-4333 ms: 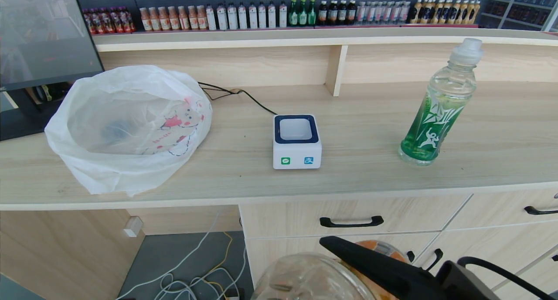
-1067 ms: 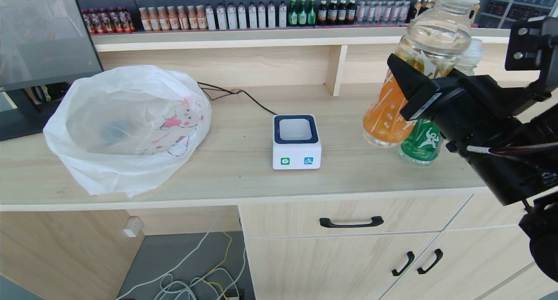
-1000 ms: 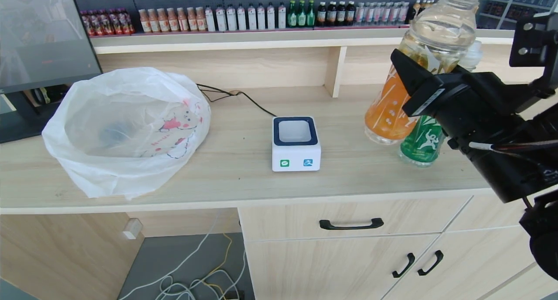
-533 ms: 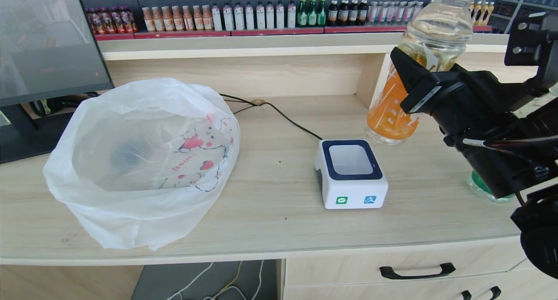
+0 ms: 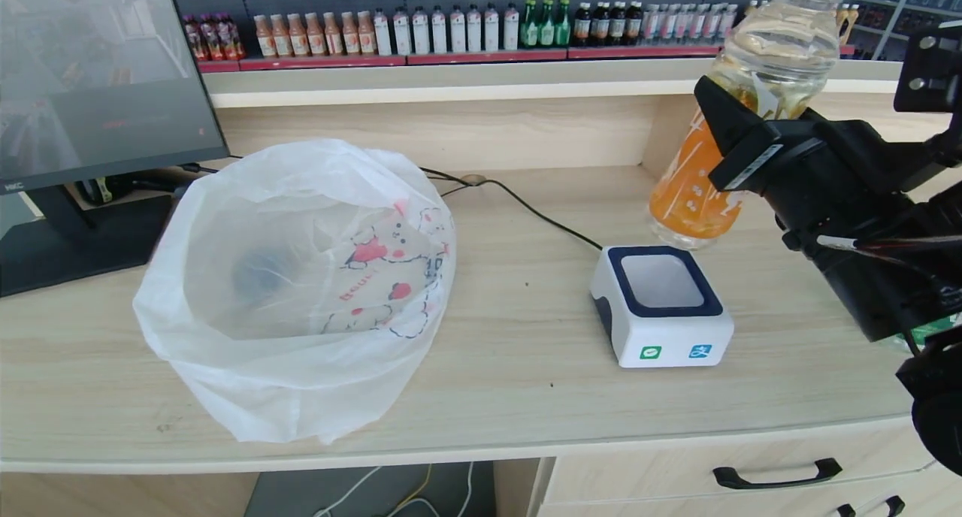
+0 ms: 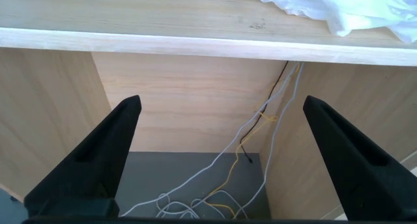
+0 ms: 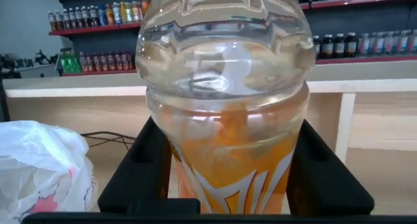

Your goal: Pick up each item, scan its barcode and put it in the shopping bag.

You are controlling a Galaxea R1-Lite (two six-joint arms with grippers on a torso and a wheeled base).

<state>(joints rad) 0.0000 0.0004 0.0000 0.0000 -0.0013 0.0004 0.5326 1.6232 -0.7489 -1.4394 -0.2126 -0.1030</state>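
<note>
My right gripper (image 5: 740, 122) is shut on an orange drink bottle (image 5: 740, 119), held upright above the counter, just behind and to the right of the white barcode scanner (image 5: 661, 306). In the right wrist view the bottle (image 7: 225, 120) sits between the two black fingers (image 7: 140, 165). The white plastic shopping bag (image 5: 301, 291) stands open on the counter's left half. A green bottle (image 5: 928, 329) is almost wholly hidden behind my right arm. My left gripper (image 6: 221, 159) hangs open below the counter's front edge, nothing between its fingers.
A monitor (image 5: 98, 74) stands at the back left. The scanner's black cable (image 5: 518, 201) runs across the wooden counter (image 5: 526, 397) to the back wall. Loose cables (image 6: 260, 139) hang under the counter. Drawers with black handles (image 5: 774, 473) sit below on the right.
The head camera has shifted, so bag and scanner sit further right and lower. My right gripper rose from below the counter with the orange bottle and now holds it closer to the scanner.
</note>
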